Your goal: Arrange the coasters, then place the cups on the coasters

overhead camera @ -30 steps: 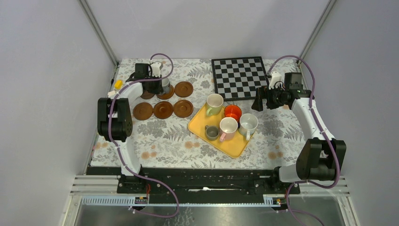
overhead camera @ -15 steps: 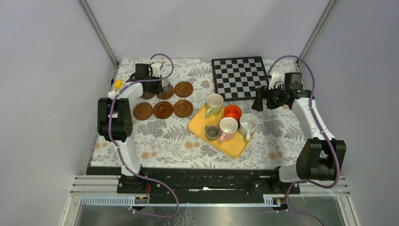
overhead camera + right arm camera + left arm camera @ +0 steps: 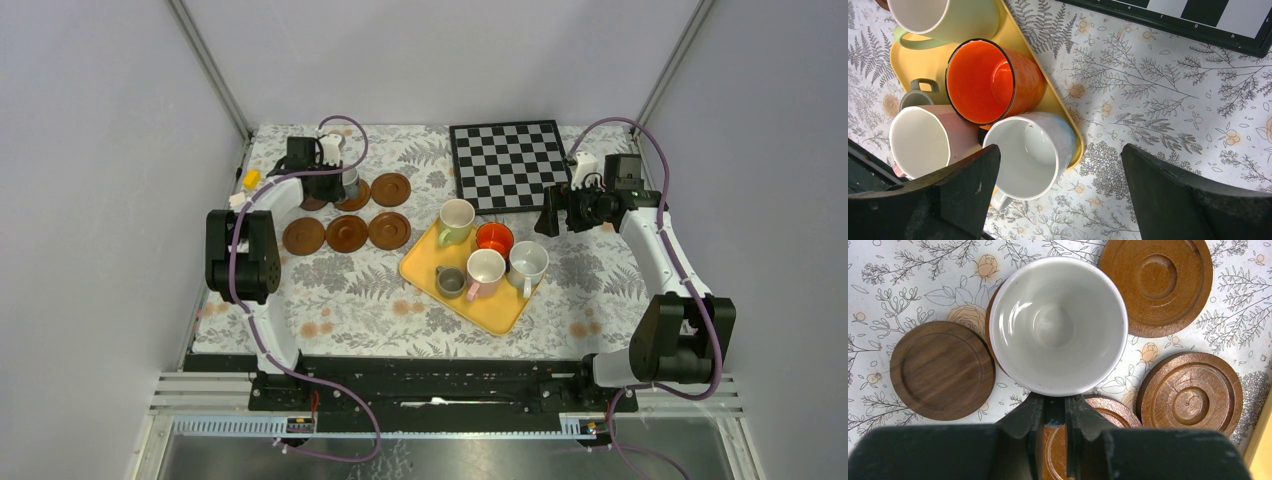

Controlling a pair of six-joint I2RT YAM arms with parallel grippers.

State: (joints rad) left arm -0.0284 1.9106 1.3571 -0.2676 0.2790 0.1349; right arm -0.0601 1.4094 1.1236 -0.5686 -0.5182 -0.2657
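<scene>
My left gripper (image 3: 1053, 411) is shut on the dark handle of a small blue-grey cup (image 3: 1058, 322), white inside, at the back left (image 3: 351, 179). The cup is over a coaster whose brown edge shows under it (image 3: 990, 315); contact cannot be told. Several more coasters lie around it (image 3: 942, 371) (image 3: 1160, 282) (image 3: 1190, 392). On the yellow tray (image 3: 492, 312) stand pale green (image 3: 456, 220), orange-red (image 3: 494, 238), white (image 3: 527, 263), pinkish (image 3: 485, 272) and small grey-brown (image 3: 450, 281) cups. My right gripper (image 3: 1060, 152) hovers open above the tray's right edge, the white cup (image 3: 1028, 155) below its left finger.
A chessboard (image 3: 508, 163) lies at the back, between the coasters and the right arm. A small yellow object (image 3: 252, 179) sits at the table's left edge. The floral cloth (image 3: 350, 290) covers the table in front of the coasters.
</scene>
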